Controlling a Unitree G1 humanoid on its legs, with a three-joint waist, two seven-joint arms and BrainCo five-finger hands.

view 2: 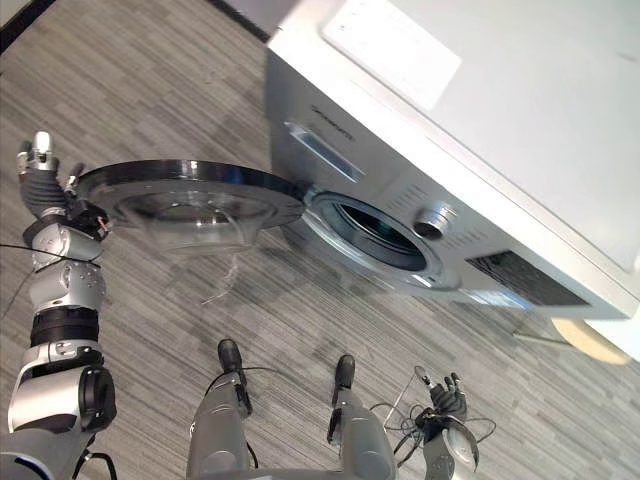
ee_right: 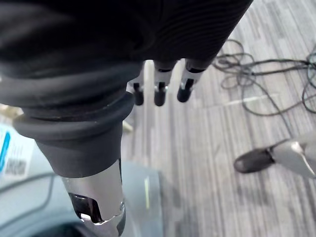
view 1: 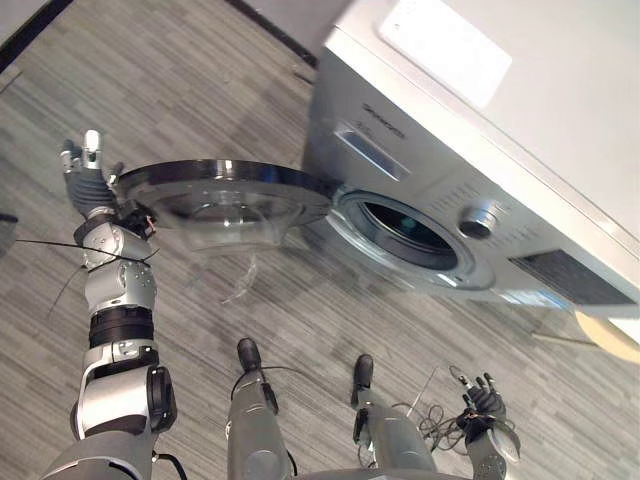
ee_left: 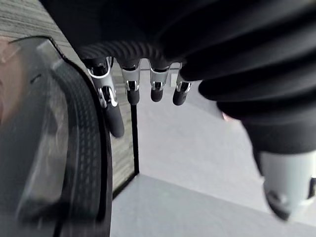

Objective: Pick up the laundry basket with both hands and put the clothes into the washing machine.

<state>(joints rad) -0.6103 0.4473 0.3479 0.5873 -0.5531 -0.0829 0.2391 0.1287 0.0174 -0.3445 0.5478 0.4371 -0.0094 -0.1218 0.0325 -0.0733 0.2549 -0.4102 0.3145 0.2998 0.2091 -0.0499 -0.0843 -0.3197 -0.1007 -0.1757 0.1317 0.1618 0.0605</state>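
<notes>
Left eye view: the washing machine (view 1: 520, 150) stands on the grey plank floor (view 1: 200, 80) ahead and to my right. Its round door (view 1: 225, 190) is swung wide open toward my left, and the dark drum opening (view 1: 405, 228) shows beside it. My left hand (view 1: 85, 175) is raised at the door's outer edge, released, fingers (ee_left: 114, 118) straight and running along the dark ribbed rim. I cannot tell whether they touch it. My right hand (view 1: 482, 402) hangs low at my right side, well apart from the machine, fingers relaxed and holding nothing. Neither of my 2 hands grasps anything. A pale rounded rim (view 1: 608, 335) shows on the floor just beside the machine's right end; I cannot tell what it is.
</notes>
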